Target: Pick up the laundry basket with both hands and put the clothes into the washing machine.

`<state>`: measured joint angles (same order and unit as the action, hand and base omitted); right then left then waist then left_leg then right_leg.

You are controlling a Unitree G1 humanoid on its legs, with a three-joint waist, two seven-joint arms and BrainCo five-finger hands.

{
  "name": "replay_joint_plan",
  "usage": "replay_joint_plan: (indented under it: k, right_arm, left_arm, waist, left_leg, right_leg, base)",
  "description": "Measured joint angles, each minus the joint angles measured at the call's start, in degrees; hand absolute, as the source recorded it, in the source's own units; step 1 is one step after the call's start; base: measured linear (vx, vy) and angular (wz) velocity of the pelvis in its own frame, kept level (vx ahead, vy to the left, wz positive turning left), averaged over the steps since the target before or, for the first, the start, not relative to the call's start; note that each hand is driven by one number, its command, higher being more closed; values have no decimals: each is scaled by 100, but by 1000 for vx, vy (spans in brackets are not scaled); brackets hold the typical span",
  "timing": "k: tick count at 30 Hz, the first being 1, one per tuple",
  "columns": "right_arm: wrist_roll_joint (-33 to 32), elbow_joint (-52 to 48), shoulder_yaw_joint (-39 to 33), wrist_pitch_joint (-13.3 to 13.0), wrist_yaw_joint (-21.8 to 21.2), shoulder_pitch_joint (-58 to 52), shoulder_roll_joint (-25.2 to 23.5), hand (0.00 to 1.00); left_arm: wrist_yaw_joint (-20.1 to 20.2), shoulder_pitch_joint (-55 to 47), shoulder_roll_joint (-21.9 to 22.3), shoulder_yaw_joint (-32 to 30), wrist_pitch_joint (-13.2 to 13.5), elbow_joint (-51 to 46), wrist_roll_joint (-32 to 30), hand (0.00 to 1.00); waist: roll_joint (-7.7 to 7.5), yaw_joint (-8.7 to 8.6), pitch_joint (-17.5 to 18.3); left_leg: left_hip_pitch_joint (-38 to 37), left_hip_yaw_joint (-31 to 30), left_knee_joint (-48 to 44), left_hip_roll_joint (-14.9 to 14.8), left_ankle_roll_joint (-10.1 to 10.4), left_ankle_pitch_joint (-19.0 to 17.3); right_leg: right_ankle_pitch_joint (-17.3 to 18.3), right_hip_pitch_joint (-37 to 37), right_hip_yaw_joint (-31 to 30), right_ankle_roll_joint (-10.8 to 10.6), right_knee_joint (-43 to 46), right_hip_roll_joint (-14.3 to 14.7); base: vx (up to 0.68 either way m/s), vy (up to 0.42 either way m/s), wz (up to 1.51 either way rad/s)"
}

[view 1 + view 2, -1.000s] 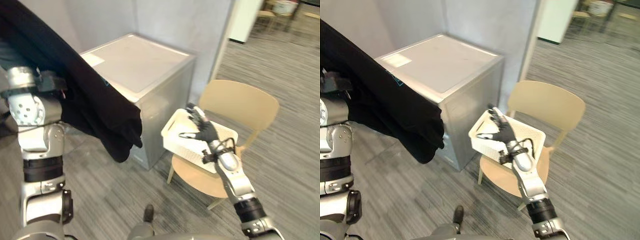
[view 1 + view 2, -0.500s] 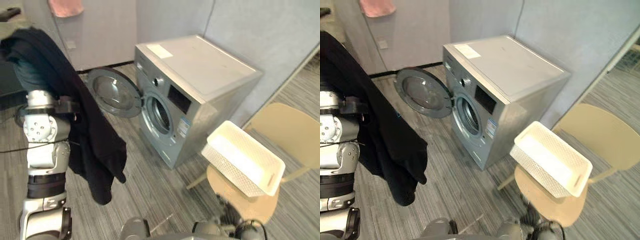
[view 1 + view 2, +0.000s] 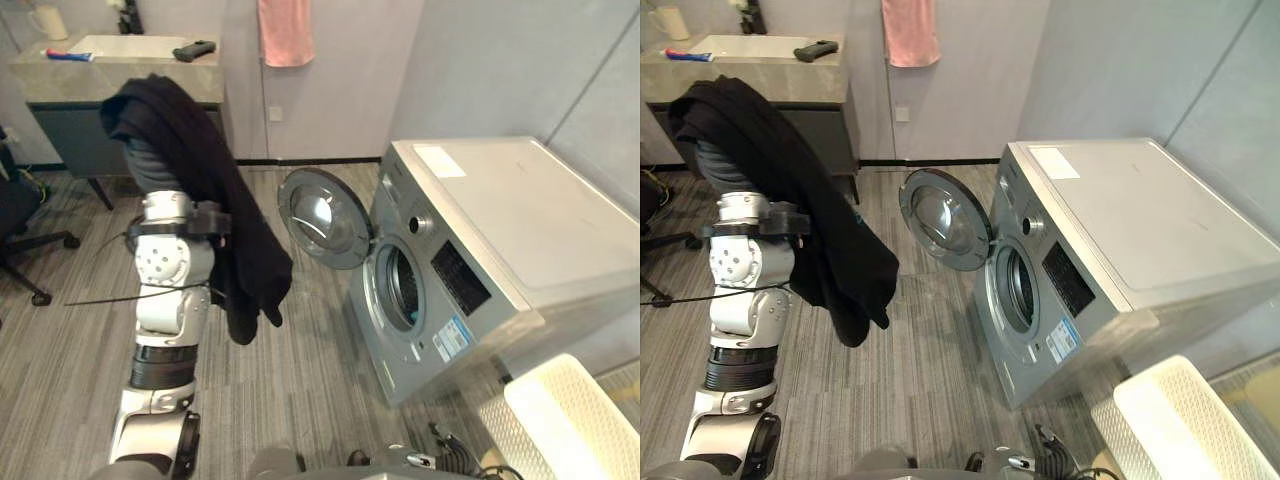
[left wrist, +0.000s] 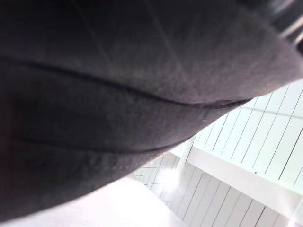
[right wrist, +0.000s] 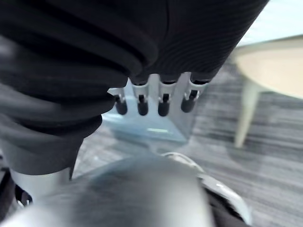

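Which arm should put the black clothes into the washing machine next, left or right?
Left, most likely. The black garment hangs over the raised left arm, near the washing machine and its open door. The right hand is down by the chair, carrying no clothes.

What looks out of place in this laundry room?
A black garment hangs draped over the robot's raised left arm instead of lying in the white basket by the washing machine, whose door is open.
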<state>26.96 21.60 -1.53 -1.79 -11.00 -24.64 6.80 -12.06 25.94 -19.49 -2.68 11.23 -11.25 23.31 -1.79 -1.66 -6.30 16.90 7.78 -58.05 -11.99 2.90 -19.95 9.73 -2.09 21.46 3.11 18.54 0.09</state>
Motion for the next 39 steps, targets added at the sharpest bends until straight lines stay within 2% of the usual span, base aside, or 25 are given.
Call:
replay_joint_plan:
  k: [1,3,4,5,6,7,8,9,10,11,12,14,15,16,17,19,22,26,30,33,35,36,37,38,39]
  right_arm:
    - [-71,81,84,-14,112,215,-4,0]
    - [-183,338,149,-17,222,549,-18,0]
    - [-221,478,212,-28,269,636,-10,0]
    - [-221,550,223,-25,292,644,-5,0]
    - [-221,576,233,-25,295,636,-3,0]
    - [-221,608,245,-27,296,586,36,0]
    - [-216,808,250,-10,278,517,-63,0]
    - [-212,849,265,-24,232,352,-268,0]
    - [-212,861,265,-43,223,240,-340,0]
    - [-218,910,260,-45,226,213,-356,0]
    - [-207,1029,255,-43,225,222,-356,0]
    - [-152,1319,343,-39,190,531,-279,0]
    - [-114,1552,477,-44,115,758,-178,0]
    - [-31,1587,500,-50,68,813,-119,0]
    - [74,1657,566,-41,59,958,-5,0]
    - [198,1746,579,-39,68,1049,60,0]
    - [247,1748,534,-56,74,1000,115,0]
    - [231,1766,518,-166,87,992,275,0]
    - [229,2030,346,-155,167,1062,289,0]
    - [219,2212,308,-72,291,1168,340,0]
    - [198,2443,193,-52,357,1300,393,0]
    - [162,2500,149,-45,377,1338,407,0]
    - [106,2579,78,-41,417,1415,459,0]
    - [29,2728,14,-11,472,1528,434,0]
    - [15,2766,-20,5,475,1547,372,0]
  left_arm:
    - [-29,14,-93,6,18,49,2,100]
    - [-43,117,-436,-8,23,345,5,100]
    - [-57,174,-625,-48,11,554,7,100]
    - [-56,179,-737,-131,1,624,5,100]
    - [-57,180,-767,-183,-6,636,5,100]
    - [-60,180,-757,-218,-9,652,6,100]
    - [-43,179,-800,-168,-21,733,0,100]
    - [-47,182,-773,-117,-29,788,3,100]
    - [-49,182,-735,-74,-20,854,4,100]
    - [-51,180,-723,-45,-24,951,5,100]
    - [-56,162,-706,-20,-82,1140,17,100]
    - [-65,-28,-611,-279,-104,1192,80,100]
    - [-73,-268,-387,-681,-73,1109,87,100]
    - [-76,-401,-303,-870,-64,1033,103,100]
    - [-92,-719,-189,-1237,-23,851,142,100]
    - [-102,-907,-107,-1476,11,835,256,100]
    - [-173,-972,55,-1361,-32,864,315,100]
    - [-193,-1015,508,-1370,-9,865,330,100]
    - [-198,-1022,535,-1369,4,910,426,100]
    - [-210,-1043,521,-1405,49,910,535,100]
    - [-212,-1149,520,-1441,76,908,553,100]
    - [-212,-1161,522,-1440,78,909,585,100]
    - [-206,-1160,525,-1422,80,905,586,100]
    - [-191,-1156,512,-1400,76,911,600,100]
    - [-191,-1157,531,-1361,74,936,619,100]
  waist:
    - [-217,27,-14]
    - [-390,139,-23]
    - [-458,209,-4]
    - [-434,283,3]
    - [-400,274,9]
    - [-254,256,55]
    - [-273,248,165]
    - [-604,102,356]
    - [-715,-18,367]
    - [-738,-59,365]
    - [-748,-49,358]
    - [-614,52,273]
    - [-440,203,242]
    - [-404,258,259]
    - [-319,285,279]
    - [-223,232,307]
    - [-186,48,281]
    - [15,60,202]
    - [54,58,156]
    - [9,98,129]
    - [-9,95,125]
    - [12,94,133]
    - [119,84,151]
    - [105,34,139]
    - [66,7,116]
  left_leg:
    - [212,-122,374,-183,-72,-63]
    - [285,-739,1300,-176,-24,-37]
    - [237,-1360,1930,-108,118,57]
    - [94,-2100,2521,-92,276,181]
    - [-32,-2403,2804,-109,388,251]
    - [-159,-2708,3261,-157,504,580]
    - [-150,-2626,3154,-103,961,1014]
    - [-127,-2478,3216,121,871,1015]
    - [-136,-2409,3142,277,825,1003]
    - [-146,-2324,3090,359,795,986]
    - [-274,-2005,3092,446,767,969]
    - [-781,-1297,3340,370,627,895]
    - [-1276,-599,3786,237,408,916]
    - [-1441,-229,3989,220,342,941]
    - [-1606,261,4244,239,249,927]
    - [-1627,624,4340,224,265,905]
    - [-1688,787,4281,171,283,981]
    - [-1534,796,3643,-138,236,705]
    - [-1220,751,3147,-295,293,769]
    - [-1083,207,3099,-297,192,676]
    - [-1020,-680,3174,-293,217,692]
    - [-1022,-856,3225,-289,206,707]
    - [-971,-1243,3306,-275,368,625]
    - [-954,-1307,3249,-112,740,294]
    - [-947,-1248,3186,7,676,261]
  right_leg:
    - [15,10,-150,2,-74,13]
    - [-14,89,-551,-10,-206,14]
    - [-53,101,-843,-75,-264,46]
    - [-91,89,-1139,-153,-294,127]
    - [-103,79,-1264,-229,-294,185]
    - [-84,56,-1426,-377,-279,306]
    - [-22,-44,-1678,-549,-204,324]
    - [7,-141,-1768,-663,-194,68]
    - [2,-123,-1809,-738,-222,-91]
    - [-8,-110,-1863,-752,-230,-177]
    - [-99,-142,-1962,-885,-198,-371]
    - [-385,-209,-1673,-826,-92,-587]
    - [-590,-238,-624,-560,-78,-846]
    - [-548,-256,-6,-446,-23,-1019]
    - [-417,-343,1140,-226,134,-1344]
    - [-527,-400,1832,-211,72,-1509]
    - [-514,-511,1619,-200,114,-1384]
    - [-324,-413,1528,-205,206,-1237]
    - [-223,-409,1479,-198,97,-1224]
    - [-209,-411,1182,-221,105,-1255]
    - [-141,-619,869,-332,475,-1453]
    - [-110,-727,775,-384,622,-1510]
    - [-74,-950,607,-493,928,-1585]
    - [-78,-1141,428,-655,1164,-1760]
    - [-113,-1178,335,-729,1183,-1885]
  base:
    - [205,-44,-61]
    - [214,38,-100]
    - [217,173,-137]
    - [230,216,-139]
    - [202,222,-121]
    - [243,347,-112]
    - [282,391,-94]
    - [277,370,-57]
    - [211,259,-9]
    - [173,261,-32]
    - [133,254,-94]
    - [29,201,-167]
    - [-28,152,-195]
    - [-92,103,-255]
    - [-97,35,-180]
    - [-33,75,-140]
    - [48,15,-46]
    - [8,-37,-13]
    - [-35,-32,5]
    - [-81,-5,-26]
    - [-89,67,-57]
    - [-94,125,-69]
    - [-96,219,-57]
    - [-74,223,-44]
    - [-37,279,-11]
